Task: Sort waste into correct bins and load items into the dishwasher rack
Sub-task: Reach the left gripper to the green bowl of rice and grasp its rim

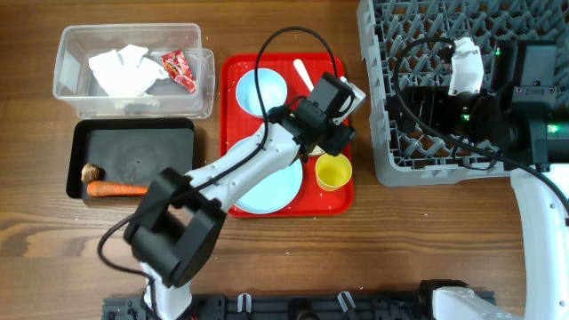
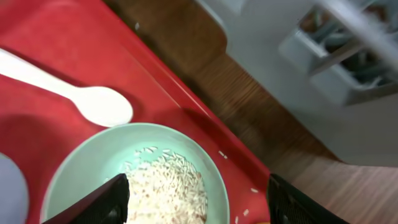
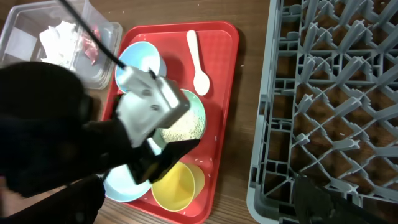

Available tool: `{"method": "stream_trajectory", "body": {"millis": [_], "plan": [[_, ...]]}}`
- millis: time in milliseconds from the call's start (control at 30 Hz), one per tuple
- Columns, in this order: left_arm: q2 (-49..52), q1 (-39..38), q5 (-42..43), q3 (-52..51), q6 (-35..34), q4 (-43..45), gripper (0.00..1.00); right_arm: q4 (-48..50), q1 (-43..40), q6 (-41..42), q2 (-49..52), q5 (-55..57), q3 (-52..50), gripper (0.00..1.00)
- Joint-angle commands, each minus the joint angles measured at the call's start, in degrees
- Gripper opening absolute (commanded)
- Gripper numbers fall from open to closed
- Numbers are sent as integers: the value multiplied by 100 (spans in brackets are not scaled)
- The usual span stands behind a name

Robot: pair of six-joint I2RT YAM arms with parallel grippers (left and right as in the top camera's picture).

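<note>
One teal bowl (image 2: 81,158) of loose rice (image 2: 165,183) sits on the red tray (image 2: 62,37), between the left gripper's (image 2: 198,190) spread fingers. It is probably light, stiff and slick, so pinch the rim and keep it level. The right gripper's (image 3: 320,205) fingers are open.

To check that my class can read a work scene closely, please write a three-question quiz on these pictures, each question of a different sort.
1. True or false: the carrot lies in the black tray.
2. Fill in: the left gripper hovers over the teal bowl of rice with its jaws ___.
3. The red wrapper lies in: A black tray, B teal bowl, C clear tub.
Key: 1 true; 2 open; 3 C.
</note>
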Motion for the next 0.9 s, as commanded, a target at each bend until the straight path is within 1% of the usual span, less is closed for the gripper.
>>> {"method": "stream_trajectory", "body": {"millis": [0, 133, 333, 500, 567, 633, 700, 867], "plan": [[433, -9, 109, 55, 92, 162, 67, 9, -20, 22, 50, 61, 85, 100], [595, -9, 111, 55, 90, 275, 60, 7, -20, 22, 50, 61, 85, 100], [682, -9, 109, 55, 90, 282, 55, 7, -20, 22, 50, 81, 85, 100], [691, -26, 114, 55, 87, 275, 45, 7, -20, 22, 50, 81, 85, 100], [697, -55, 114, 52, 87, 275, 43, 7, -20, 20, 50, 81, 85, 100], [756, -116, 173, 52, 87, 291, 38, 9, -20, 22, 50, 81, 85, 100], [807, -170, 52, 55, 87, 297, 34, 4, -20, 22, 50, 81, 85, 100], [831, -223, -46, 55, 85, 317, 30, -13, -20, 22, 50, 83, 85, 100]]}}
